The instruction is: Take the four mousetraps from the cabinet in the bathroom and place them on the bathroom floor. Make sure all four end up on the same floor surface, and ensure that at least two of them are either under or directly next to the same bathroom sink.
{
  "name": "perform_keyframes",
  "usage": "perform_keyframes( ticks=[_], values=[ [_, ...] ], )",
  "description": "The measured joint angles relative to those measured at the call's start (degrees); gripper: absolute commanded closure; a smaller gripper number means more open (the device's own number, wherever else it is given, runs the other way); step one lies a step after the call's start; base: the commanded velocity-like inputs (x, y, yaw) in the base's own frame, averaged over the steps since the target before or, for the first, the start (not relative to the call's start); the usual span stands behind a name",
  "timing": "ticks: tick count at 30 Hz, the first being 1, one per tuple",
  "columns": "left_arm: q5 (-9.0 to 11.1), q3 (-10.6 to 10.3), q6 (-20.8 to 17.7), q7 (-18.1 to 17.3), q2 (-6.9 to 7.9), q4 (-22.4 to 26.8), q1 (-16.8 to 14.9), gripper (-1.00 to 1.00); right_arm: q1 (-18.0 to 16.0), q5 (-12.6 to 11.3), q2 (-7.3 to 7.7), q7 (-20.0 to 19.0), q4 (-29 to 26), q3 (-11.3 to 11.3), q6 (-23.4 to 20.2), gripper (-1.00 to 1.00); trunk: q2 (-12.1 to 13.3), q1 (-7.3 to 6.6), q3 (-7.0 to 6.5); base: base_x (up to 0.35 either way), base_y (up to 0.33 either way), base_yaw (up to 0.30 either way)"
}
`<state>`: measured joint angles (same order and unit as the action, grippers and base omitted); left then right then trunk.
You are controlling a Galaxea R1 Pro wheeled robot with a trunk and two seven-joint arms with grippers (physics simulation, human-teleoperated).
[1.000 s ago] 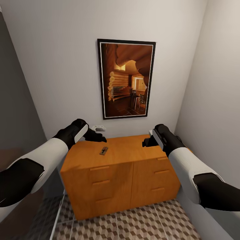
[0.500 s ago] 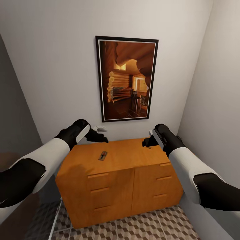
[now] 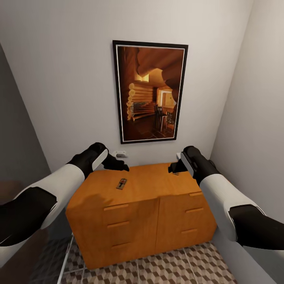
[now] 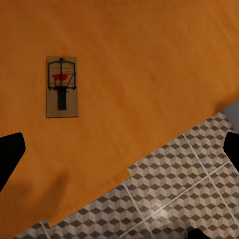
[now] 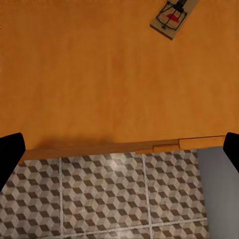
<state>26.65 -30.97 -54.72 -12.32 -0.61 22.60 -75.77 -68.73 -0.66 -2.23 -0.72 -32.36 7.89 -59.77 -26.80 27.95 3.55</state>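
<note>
Two mousetraps flat on cabinet top, left gripper fingers spread above one, right gripper fingers spread, empty, cube-pattern bathroom floor below.

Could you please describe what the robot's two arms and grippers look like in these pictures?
Both arms have glossy white forearm shells between black upper segments and black wrists. The left gripper and right gripper are matte black with blunt dark fingers. No cables or markings are visible.
</note>
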Motion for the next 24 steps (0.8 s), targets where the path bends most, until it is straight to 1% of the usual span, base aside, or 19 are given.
perform_keyframes(
  ticks=[7, 9, 14, 15, 17, 24],
  values=[
    [-0.2, 0.0, 0.02, 0.05, 0.03, -0.06, 0.0, -1.0, -0.02, 0.02, 0.0, 0.0, -0.05, -0.03, 0.0, -1.0, 0.0, 0.0, 0.6, 0.0, 0.0, 0.0],
    [-0.54, 0.01, 0.01, 0.04, 0.04, -0.06, 0.0, -1.0, -0.02, 0.04, 0.0, 0.0, -0.06, -0.05, 0.0, -1.0, 0.0, 0.0, 0.78, 0.0, 0.0, 0.0],
    [-2.24, 0.1, 0.07, 0.01, 0.1, -0.09, 0.0, -1.0, -0.1, 0.06, 0.0, 0.0, -0.08, -0.07, 0.0, -1.0, -0.01, 0.0, 1.09, 0.0, 0.0, 0.0],
    [-2.24, 0.1, 0.07, 0.01, 0.1, -0.09, 0.0, -1.0, -0.1, 0.06, 0.0, 0.0, -0.08, -0.07, 0.0, -1.0, -0.01, 0.0, 1.12, 0.0, 0.0, 0.0],
    [-4.2, 0.2, 0.12, -0.02, 0.09, -0.11, 0.0, -1.0, -0.4, 0.08, 0.0, 0.04, -0.16, -0.08, 0.0, -1.0, -0.01, 0.0, 1.16, 0.0, 0.0, 0.0],
    [-5.26, 0.27, 0.13, -0.05, 0.06, -0.11, 0.0, -1.0, -0.58, 0.07, 0.0, 0.05, -1.04, -0.1, 0.0, -1.0, -0.01, 0.0, 1.21, 0.0, 0.0, 0.0]
  ],
)
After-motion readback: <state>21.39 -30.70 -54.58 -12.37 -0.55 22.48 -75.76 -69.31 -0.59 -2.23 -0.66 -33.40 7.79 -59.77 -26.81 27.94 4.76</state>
